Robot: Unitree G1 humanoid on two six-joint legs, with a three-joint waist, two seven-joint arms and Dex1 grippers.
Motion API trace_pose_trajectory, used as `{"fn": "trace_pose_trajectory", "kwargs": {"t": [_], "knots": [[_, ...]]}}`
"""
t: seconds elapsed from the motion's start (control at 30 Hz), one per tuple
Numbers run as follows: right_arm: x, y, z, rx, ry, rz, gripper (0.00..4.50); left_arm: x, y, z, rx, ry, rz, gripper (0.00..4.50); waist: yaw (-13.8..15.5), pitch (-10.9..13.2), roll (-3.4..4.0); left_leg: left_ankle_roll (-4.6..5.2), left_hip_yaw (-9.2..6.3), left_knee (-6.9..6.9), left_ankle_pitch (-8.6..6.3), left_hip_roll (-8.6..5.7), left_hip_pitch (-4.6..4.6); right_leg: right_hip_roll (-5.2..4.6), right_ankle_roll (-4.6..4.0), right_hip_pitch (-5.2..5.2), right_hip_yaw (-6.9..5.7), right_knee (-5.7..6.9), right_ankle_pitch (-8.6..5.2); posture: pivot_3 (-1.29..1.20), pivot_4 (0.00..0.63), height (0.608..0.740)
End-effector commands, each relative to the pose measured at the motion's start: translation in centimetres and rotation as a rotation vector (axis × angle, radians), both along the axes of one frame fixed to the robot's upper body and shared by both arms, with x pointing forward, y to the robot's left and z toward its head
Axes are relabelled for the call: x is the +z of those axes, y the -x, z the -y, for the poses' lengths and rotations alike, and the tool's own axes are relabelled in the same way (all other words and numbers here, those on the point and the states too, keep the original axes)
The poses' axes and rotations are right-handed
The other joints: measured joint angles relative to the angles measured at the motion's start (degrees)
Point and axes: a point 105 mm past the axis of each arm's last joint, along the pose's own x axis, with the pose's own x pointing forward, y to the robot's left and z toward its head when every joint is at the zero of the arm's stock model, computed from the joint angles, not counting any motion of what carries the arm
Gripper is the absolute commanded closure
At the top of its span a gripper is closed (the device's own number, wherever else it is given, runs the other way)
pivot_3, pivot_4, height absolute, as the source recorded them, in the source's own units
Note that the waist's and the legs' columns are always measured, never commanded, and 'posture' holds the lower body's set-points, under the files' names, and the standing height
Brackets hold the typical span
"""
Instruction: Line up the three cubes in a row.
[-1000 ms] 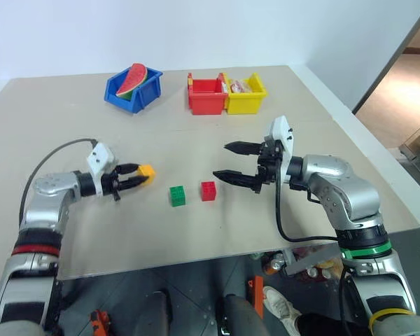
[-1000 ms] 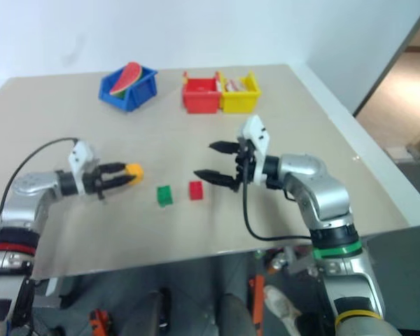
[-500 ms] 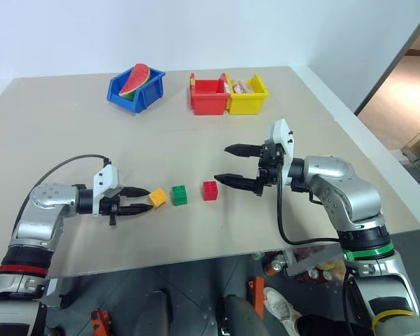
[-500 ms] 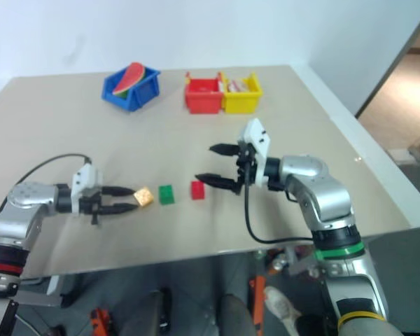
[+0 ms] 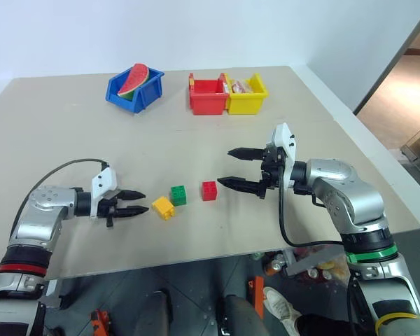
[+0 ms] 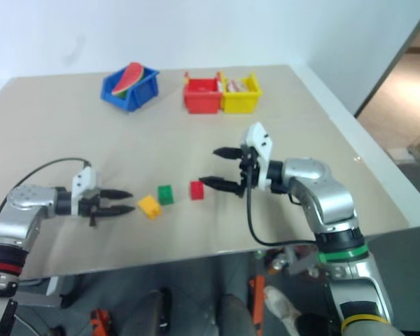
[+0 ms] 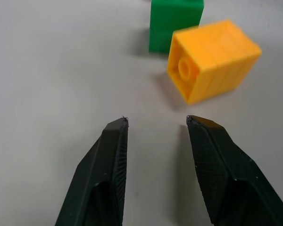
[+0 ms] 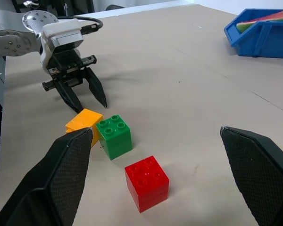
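Three cubes lie in a rough row on the table: the red cube (image 5: 209, 190), the green cube (image 5: 178, 195) to its left, and the yellow-orange cube (image 5: 163, 208) further left. The yellow-orange one is slightly nearer to me and tipped on its side, its hollow underside facing my left gripper (image 5: 141, 202). That gripper is open and empty, its fingertips just short of the yellow-orange cube (image 7: 212, 61). My right gripper (image 5: 225, 166) hovers wide open to the right of the red cube (image 8: 146, 182), holding nothing.
At the back of the table stand a blue bin (image 5: 134, 85) holding a watermelon slice, a red bin (image 5: 207, 94) and a yellow bin (image 5: 246, 93). The table's front edge (image 5: 196, 260) runs close below the cubes.
My left gripper has lowered the yellow-orange cube to the table beside the green one, opened, and drawn back to the left. The cube now lies tipped on its side. The right gripper stayed put.
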Motion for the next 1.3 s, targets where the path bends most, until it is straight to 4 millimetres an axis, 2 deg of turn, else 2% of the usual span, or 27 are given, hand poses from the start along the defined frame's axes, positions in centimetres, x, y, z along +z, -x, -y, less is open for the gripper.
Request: {"fn": "trace_pose_trajectory", "kwargs": {"t": [0.03, 0.13, 0.23, 0.33, 0.43, 0.63, 0.9, 1.3], "knots": [[1.2, 0.5, 0.3, 0.008, -0.008, 0.052, 0.00, 2.4, 0.6, -0.6, 0.003, 0.038, 0.120, 1.12, -0.01, 0.00, 0.00, 0.00, 0.00, -0.01, 0.00, 0.01, 0.00, -0.02, -0.01, -0.01, 0.00, 0.00, 0.00, 0.00, 0.150, 0.740], [1.2, 0.5, 0.3, 0.007, -0.007, 0.051, 0.00, 3.3, 1.2, -0.5, 0.024, 0.085, 0.145, 0.03, -0.01, 0.00, 0.00, -0.03, 0.02, -0.04, -0.02, 0.01, 0.00, -0.05, -0.02, -0.01, 0.00, -0.01, -0.01, 0.00, 0.150, 0.740], [1.0, 0.5, 0.4, 0.005, -0.003, 0.046, 0.00, 4.7, 1.9, 0.4, 0.058, 0.164, 0.156, 0.03, -0.02, 0.00, 0.00, -0.03, 0.02, -0.04, -0.02, 0.01, 0.00, -0.08, -0.01, -0.01, 0.01, 0.00, -0.01, 0.00, 0.150, 0.740], [0.8, 0.5, 0.4, 0.007, 0.000, 0.043, 0.00, 5.2, 1.5, 0.6, 0.128, 0.202, 0.155, 0.03, 0.05, 0.00, 0.00, -0.06, 0.02, -0.04, -0.04, -0.01, 0.00, -0.11, 0.02, 0.01, -0.01, -0.01, -0.02, 0.00, 0.150, 0.740], [0.7, 0.4, 0.3, 0.009, 0.000, 0.043, 0.00, 5.1, 1.2, 1.1, 0.151, 0.208, 0.152, 0.03, 0.00, 0.00, 0.00, -0.06, 0.02, -0.03, -0.04, -0.03, 0.00, -0.09, 0.04, 0.02, -0.01, -0.01, -0.01, 0.00, 0.150, 0.740], [0.7, 0.3, 0.3, 0.004, 0.000, 0.045, 0.00, 4.7, 1.6, 3.3, 0.119, 0.250, 0.127, 0.03, 0.02, 0.00, 0.00, -0.03, 0.04, -0.03, -0.02, -0.03, 0.00, -0.07, 0.06, 0.03, 0.00, -0.02, -0.02, 0.00, 0.150, 0.740], [0.6, 0.5, 0.5, -0.007, 0.001, 0.046, 0.00, 4.1, 0.0, 2.7, 0.207, 0.231, 0.148, 0.03, 0.02, 0.00, -0.01, 0.00, 0.02, -0.03, 0.00, -0.02, 0.00, 0.02, 0.06, 0.02, 0.03, -0.01, -0.01, 0.00, 0.150, 0.740], [0.9, 0.9, 0.2, 0.017, -0.009, 0.048, 0.00, 2.5, -0.9, 1.8, 0.236, 0.150, 0.149, 0.03, 0.02, 0.00, -0.01, -0.03, 0.04, -0.03, -0.02, -0.02, 0.00, -0.01, 0.06, 0.02, 0.03, -0.02, -0.01, 0.00, 0.150, 0.740]]}}
